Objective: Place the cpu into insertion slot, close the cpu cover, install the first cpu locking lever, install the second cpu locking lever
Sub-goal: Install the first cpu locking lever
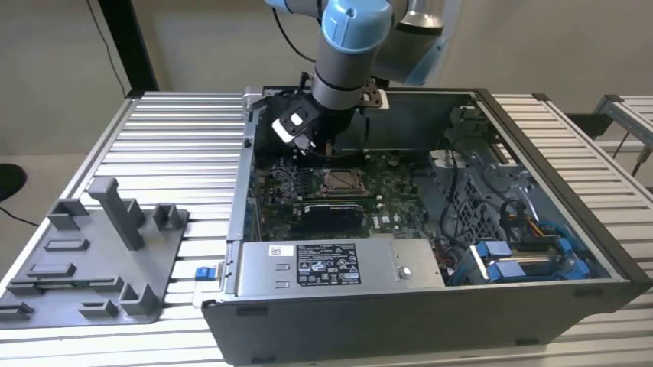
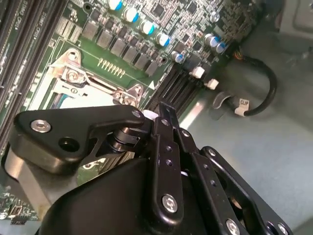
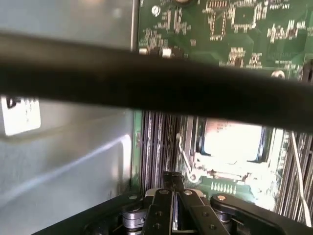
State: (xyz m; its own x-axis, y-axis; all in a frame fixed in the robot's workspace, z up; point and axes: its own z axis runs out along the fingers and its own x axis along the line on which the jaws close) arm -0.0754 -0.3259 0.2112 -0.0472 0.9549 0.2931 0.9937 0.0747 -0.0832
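**Inside the open case:** Your arm (image 1: 342,46) reaches down into the computer case (image 1: 408,321), which lies on the ribbed counter (image 1: 173,145). The top of the exterior view cuts off the arm's upper part. The gripper (image 1: 309,147) hangs over the green circuit board (image 1: 396,170), near the case's far wall and toward the exterior view's left of the socket (image 1: 342,192). In the first wrist view its black fingers (image 3: 164,205) are drawn together, tip against tip, with nothing visible between them.

The chip (image 3: 232,142) lies in the socket, its pale metal top washed out by glare. The silvery cover (image 3: 222,167) frames it and looks laid flat. A blurred black bar (image 3: 156,83) close to the lens crosses that view and hides the socket's far edge. A thin wire lever (image 3: 182,149) runs along one side of the socket, and you cannot tell whether it is hooked down.

In the second wrist view the gripper's own linkage covers most of the socket, leaving one screwed end of the cover in sight. Beside it are long black memory slots (image 2: 178,83), a row of blue-topped capacitors (image 2: 132,14) and a black cable (image 2: 266,90) with a white tag.

In the exterior view a grey power supply box (image 1: 326,264) sits along the case's near edge. Blue drive cages (image 1: 510,264) are on the exterior view's right. A grey moulded tray (image 1: 92,260) rests on the counter, well apart from the case.
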